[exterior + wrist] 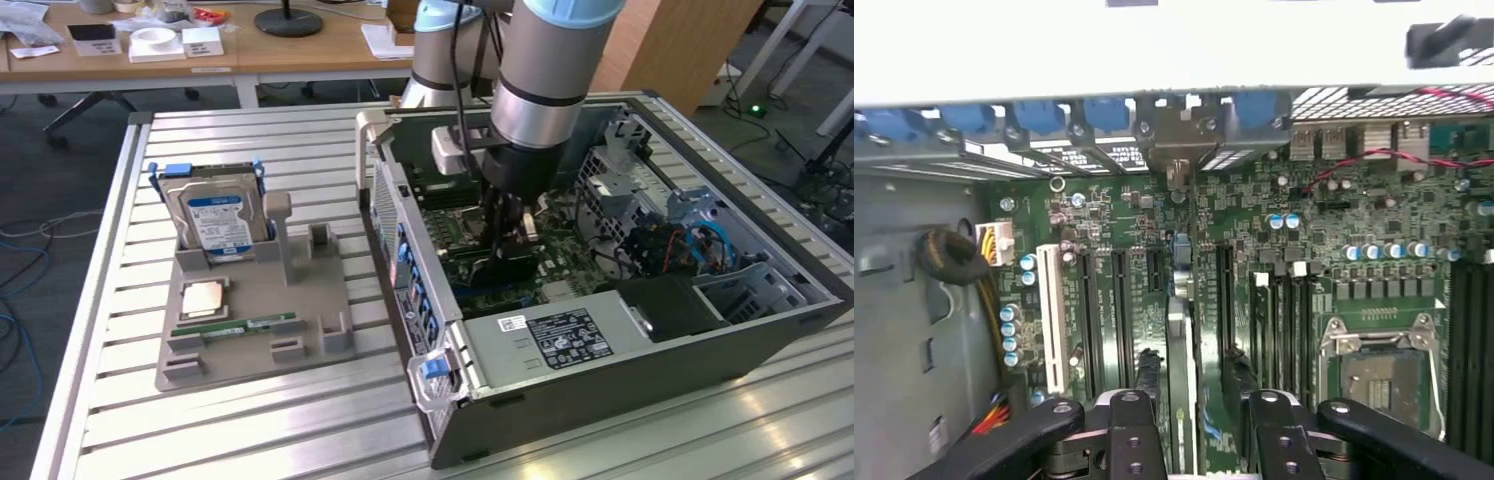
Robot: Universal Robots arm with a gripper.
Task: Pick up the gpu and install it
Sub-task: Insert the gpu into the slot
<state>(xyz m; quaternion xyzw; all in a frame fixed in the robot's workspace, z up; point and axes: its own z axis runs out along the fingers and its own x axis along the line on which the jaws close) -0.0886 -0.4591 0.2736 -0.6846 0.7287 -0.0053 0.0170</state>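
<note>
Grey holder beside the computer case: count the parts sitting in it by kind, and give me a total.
Hard drive: 1
Processor chip: 1
Memory stick: 1
Total: 3

You see the gpu (1179,385) edge-on in the wrist view: a thin card standing upright on its long edge, pale along the near edge, dark and green on its faces. It runs lengthwise over the motherboard (1254,215), parallel to the expansion slots, between the two end effector fingers (1134,425). In the exterior view it sits low inside the open computer case (627,380), as a dark shape (507,262) beneath the arm.
</note>
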